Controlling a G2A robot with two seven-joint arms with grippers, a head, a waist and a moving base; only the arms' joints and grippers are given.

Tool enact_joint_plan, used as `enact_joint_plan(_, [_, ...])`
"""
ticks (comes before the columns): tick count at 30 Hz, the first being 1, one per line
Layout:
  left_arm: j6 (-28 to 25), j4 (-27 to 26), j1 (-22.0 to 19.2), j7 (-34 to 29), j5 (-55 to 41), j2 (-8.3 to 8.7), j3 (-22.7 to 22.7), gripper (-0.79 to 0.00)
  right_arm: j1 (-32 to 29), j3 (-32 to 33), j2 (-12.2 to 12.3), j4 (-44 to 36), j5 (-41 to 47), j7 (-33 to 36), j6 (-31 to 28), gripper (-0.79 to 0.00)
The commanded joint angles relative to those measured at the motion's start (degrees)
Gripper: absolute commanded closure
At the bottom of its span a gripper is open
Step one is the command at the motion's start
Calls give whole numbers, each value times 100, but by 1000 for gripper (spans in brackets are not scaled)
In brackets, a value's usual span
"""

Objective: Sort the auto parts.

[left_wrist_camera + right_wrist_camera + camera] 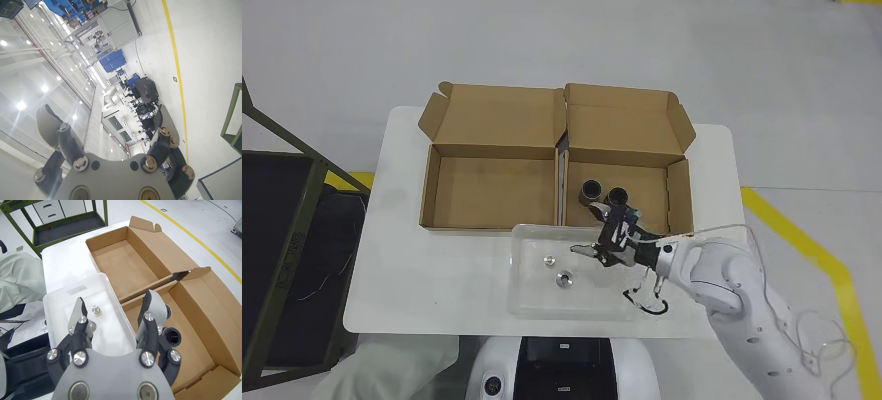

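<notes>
Top view: the right claw (617,240) hung wide and empty over the tray's (527,300) far right corner. A nut (550,261) and a disc (562,281) lay in the tray to its left, nearest this arm. Left wrist view: the left claw (103,121) gaped empty, aimed at the hall. Right wrist view: a finger (75,315) half hid the disc.

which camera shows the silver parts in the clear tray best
Top view: both silver parts lie unobstructed in the clear tray. Right wrist view shows one clearly, the other partly behind the right gripper. Left wrist view faces the room.
</notes>
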Motion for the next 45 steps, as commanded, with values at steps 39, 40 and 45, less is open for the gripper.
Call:
enact_joint_plan(39, [0,0,0,0,0,0,0,-785,144,-1417,-51,1249,-1285,-252,-118,-557])
enact_joint_plan(40, [0,0,0,0,0,0,0,-785,168,-1455,-60,1296,-1299,-251,-96,-557])
enact_joint_plan(45, [0,0,0,0,0,0,0,-785,289,-1628,-104,1487,-1330,-275,-24,-529])
